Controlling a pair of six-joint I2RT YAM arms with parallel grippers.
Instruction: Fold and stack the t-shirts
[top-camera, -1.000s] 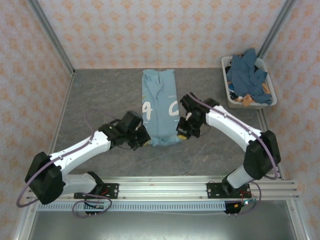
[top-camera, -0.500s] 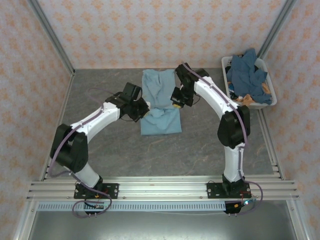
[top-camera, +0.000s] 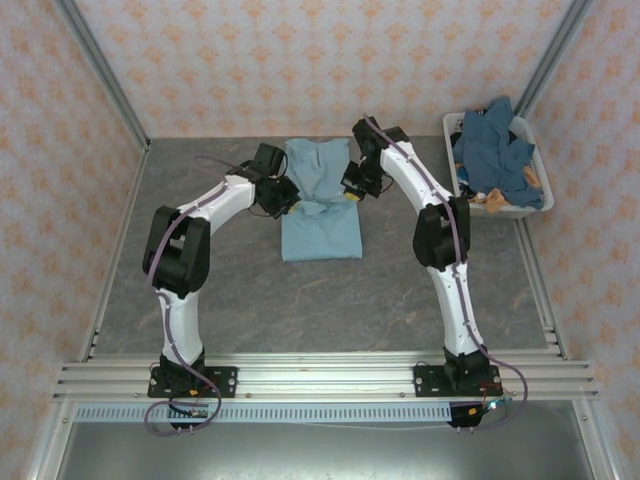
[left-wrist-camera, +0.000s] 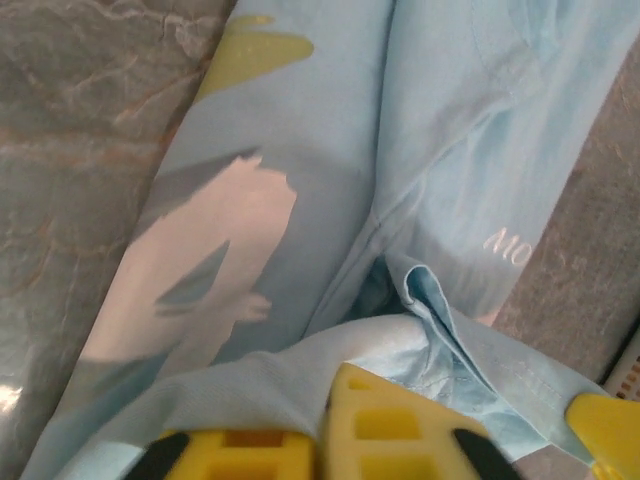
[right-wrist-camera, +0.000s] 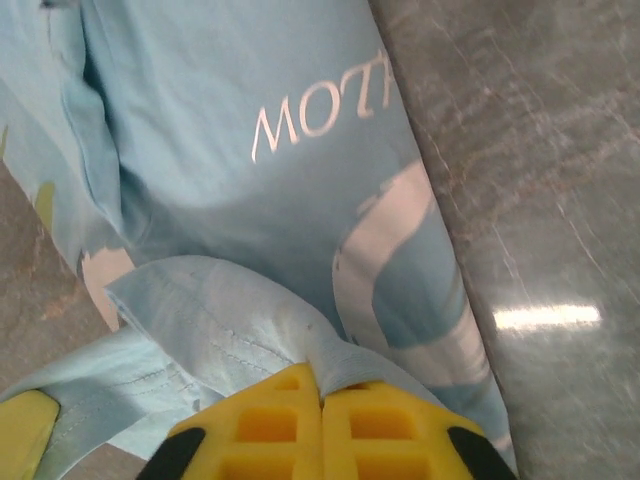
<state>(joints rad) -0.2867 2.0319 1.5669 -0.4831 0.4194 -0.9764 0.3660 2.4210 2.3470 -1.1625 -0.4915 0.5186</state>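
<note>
A light sky-blue t-shirt (top-camera: 322, 215) lies on the grey table, its near half folded up over the far half. My left gripper (top-camera: 284, 196) is at the fold's left edge and my right gripper (top-camera: 352, 188) at its right edge. In the left wrist view the yellow pads of the left gripper (left-wrist-camera: 325, 400) are shut on the shirt's hem (left-wrist-camera: 250, 385), below the white print (left-wrist-camera: 200, 270). In the right wrist view the right gripper (right-wrist-camera: 320, 385) pinches the hem (right-wrist-camera: 230, 320) below the white lettering (right-wrist-camera: 320, 110). More t-shirts (top-camera: 495, 150) in darker blue are heaped in the basket.
A white plastic basket (top-camera: 500, 212) stands at the table's far right, against the right wall. Bare grey table (top-camera: 320, 300) spreads between the folded shirt and the arm bases. Patterned walls close in the left, far and right sides.
Both arms have carried the shirt's near hem toward the far end, folding it over itself. The large white letters seen from above are now covered.
</note>
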